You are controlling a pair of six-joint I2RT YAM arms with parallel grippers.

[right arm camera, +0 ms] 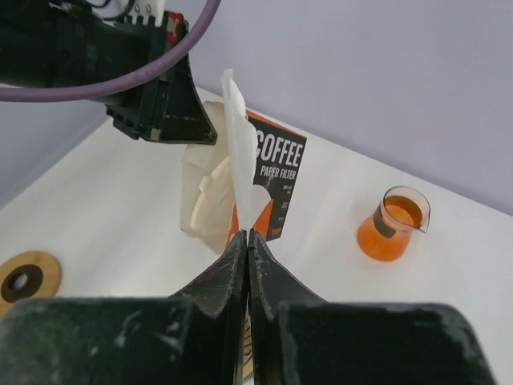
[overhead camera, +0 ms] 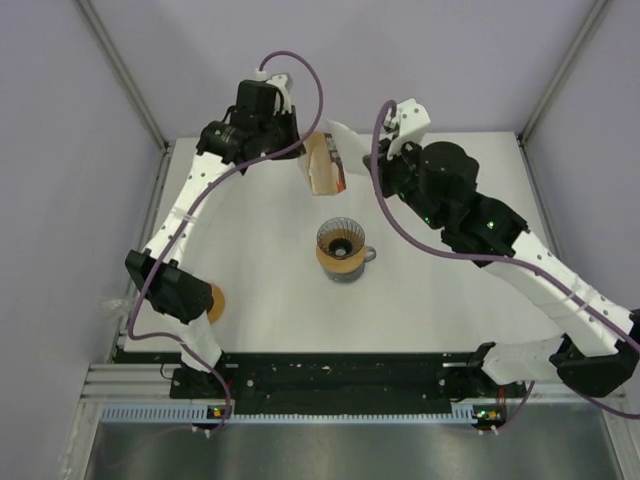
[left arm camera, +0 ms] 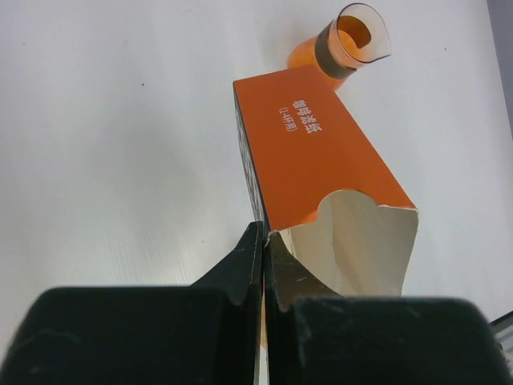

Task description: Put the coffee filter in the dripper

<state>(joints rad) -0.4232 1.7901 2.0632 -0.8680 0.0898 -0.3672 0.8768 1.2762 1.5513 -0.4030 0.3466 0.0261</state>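
Note:
The coffee filter [right arm camera: 240, 148], a thin white paper sheet seen edge-on, is pinched at its lower tip by my shut right gripper [right arm camera: 247, 234] and held up just in front of the orange carton [right arm camera: 276, 172]. In the top view the filter [overhead camera: 343, 135] sits at the back, beside the right gripper [overhead camera: 368, 152]. My left gripper [left arm camera: 264, 233] is shut on the open end wall of the carton [left arm camera: 313, 152], which shows in the top view [overhead camera: 322, 165] with the left gripper [overhead camera: 298, 143] at it. The dripper [overhead camera: 340, 250] stands mid-table, apart from both grippers; an orange beaker shows in the left wrist view [left arm camera: 341, 44] and the right wrist view [right arm camera: 391, 228].
Cream paper filters [right arm camera: 204, 192] stick out of the carton's open end. A flat tan ring with a dark hole [right arm camera: 24, 279] lies on the table at the left, partly under the left arm in the top view [overhead camera: 216, 302]. Purple walls close in the white table [overhead camera: 260, 300].

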